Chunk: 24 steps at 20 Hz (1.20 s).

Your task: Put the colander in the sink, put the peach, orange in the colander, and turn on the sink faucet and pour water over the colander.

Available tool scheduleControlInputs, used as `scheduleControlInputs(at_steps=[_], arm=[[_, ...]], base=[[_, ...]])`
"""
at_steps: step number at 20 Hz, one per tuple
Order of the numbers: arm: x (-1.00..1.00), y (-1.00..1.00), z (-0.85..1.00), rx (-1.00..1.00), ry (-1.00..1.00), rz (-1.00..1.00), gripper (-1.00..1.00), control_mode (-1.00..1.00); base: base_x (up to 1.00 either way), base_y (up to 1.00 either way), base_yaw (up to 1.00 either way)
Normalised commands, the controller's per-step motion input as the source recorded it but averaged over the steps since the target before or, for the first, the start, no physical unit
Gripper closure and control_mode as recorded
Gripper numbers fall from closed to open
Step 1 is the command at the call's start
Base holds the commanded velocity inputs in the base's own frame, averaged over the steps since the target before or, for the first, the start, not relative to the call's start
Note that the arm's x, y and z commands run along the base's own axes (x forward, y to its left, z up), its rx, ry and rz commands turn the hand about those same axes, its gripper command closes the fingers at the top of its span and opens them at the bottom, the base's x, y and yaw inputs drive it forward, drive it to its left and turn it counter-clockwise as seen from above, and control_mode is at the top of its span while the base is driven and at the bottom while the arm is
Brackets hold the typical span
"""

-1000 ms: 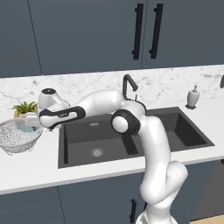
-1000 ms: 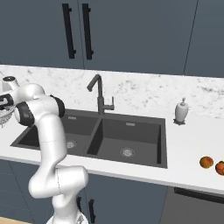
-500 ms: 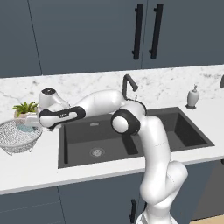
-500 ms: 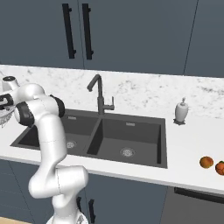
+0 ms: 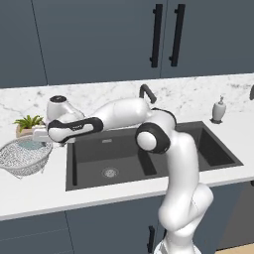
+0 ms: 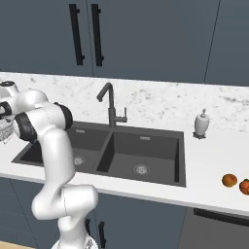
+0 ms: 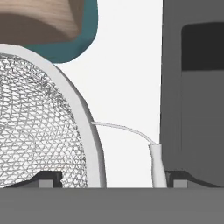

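Observation:
The white wire-mesh colander sits on the counter left of the dark sink, and its edge peeks out behind the arm. My gripper reaches over its right rim. In the hand view the gripper has hold of the colander, its fingertips straddling the colander's rim and thin side handle. The orange and the redder peach lie on the counter far right of the sink. The black faucet stands behind the basins with no water running.
A potted plant on a teal saucer stands just behind the colander, its pot close to the rim. A white soap dispenser stands behind the sink's right corner. Dark cabinets with black handles hang above the counter.

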Motion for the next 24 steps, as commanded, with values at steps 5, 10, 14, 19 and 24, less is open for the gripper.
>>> scheduleControlInputs(at_steps=[5, 10, 14, 19, 24], arm=[[-0.52, -0.25, 0.00, 0.02, -0.19, -0.06, 1.00, -1.00], [-0.40, -0.38, 0.00, 0.11, -0.21, -0.09, 1.00, -1.00], [-0.28, -0.77, 0.00, 0.14, -0.04, -0.11, 1.00, -1.00], [-0.06, -1.00, 0.00, 0.12, 0.01, -0.20, 1.00, -1.00], [0.00, -1.00, 0.00, 0.10, 0.09, -0.23, 1.00, -1.00]], base=[[0.00, 0.00, 0.00], [0.00, 0.00, 0.00], [0.00, 0.00, 0.00], [0.00, 0.00, 0.00], [0.00, 0.00, 0.00]])
